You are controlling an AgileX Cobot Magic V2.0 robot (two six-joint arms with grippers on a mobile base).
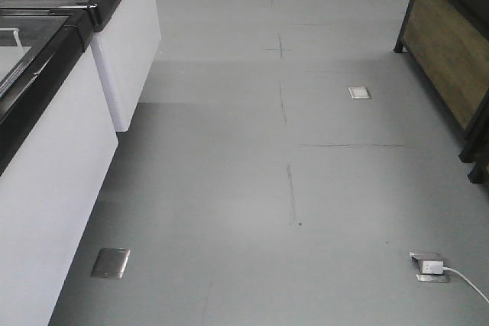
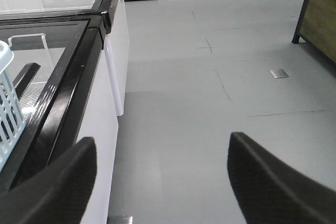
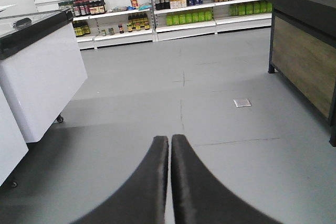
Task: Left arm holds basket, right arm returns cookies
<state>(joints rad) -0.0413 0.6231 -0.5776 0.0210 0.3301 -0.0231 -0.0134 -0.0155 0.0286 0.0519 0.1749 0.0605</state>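
In the left wrist view my left gripper is open and empty, its two black fingers wide apart above the grey floor. A corner of the light blue slotted basket shows at the left edge, resting on the freezer top, apart from my fingers. In the right wrist view my right gripper is shut with nothing between its fingers, pointing over the floor toward the shelves. The cookies box is out of view. Neither gripper shows in the front view.
White chest freezers with black-framed glass lids line the left. A wood-panelled black display stand is at the right. Shelves of bottles stand at the back. Floor outlet boxes, one with a white cable.
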